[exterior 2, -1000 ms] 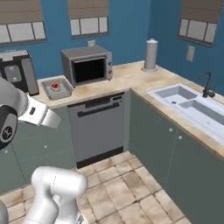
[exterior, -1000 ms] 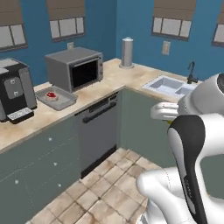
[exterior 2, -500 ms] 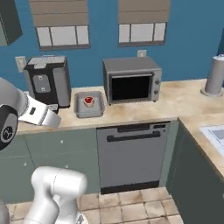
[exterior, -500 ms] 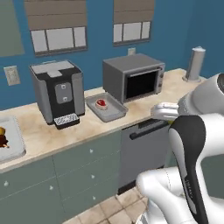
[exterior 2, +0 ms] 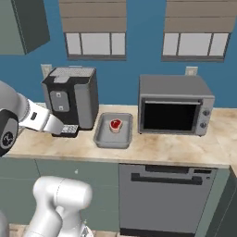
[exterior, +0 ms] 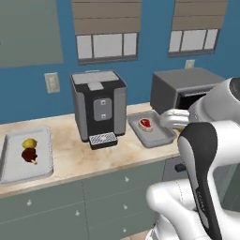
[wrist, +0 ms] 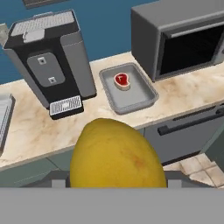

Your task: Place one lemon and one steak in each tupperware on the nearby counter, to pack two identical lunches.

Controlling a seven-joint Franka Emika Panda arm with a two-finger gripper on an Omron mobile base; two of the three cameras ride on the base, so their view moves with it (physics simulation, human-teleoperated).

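Note:
A large yellow lemon (wrist: 117,156) sits at the bottom of the hand view, and my gripper (exterior: 165,120) is shut on it, its fingertips hidden behind the fruit. Beyond it on the beige counter (wrist: 30,127) lies a grey tupperware (wrist: 146,89) holding one red steak (wrist: 122,81). The base views show that same tupperware (exterior: 161,136) (exterior 2: 102,136) and its steak (exterior: 146,123) (exterior 2: 115,124). A second tupperware (exterior: 11,168) lies at the far left, holding a lemon (exterior: 29,143) and a steak (exterior: 29,155). My hand hovers in front of the counter, short of the tray with the lone steak.
A black and grey coffee machine (exterior: 99,108) stands between the two trays. A boxy grey toaster oven (exterior 2: 173,104) sits right of the near tray, above a dishwasher front (exterior 2: 162,194). Grey-green cabinet fronts (exterior: 70,206) run below the counter.
The base has swung left, so the whole scene has shifted right: the sink corner has left the views and the left tray has come in. The lemon stays in my gripper.

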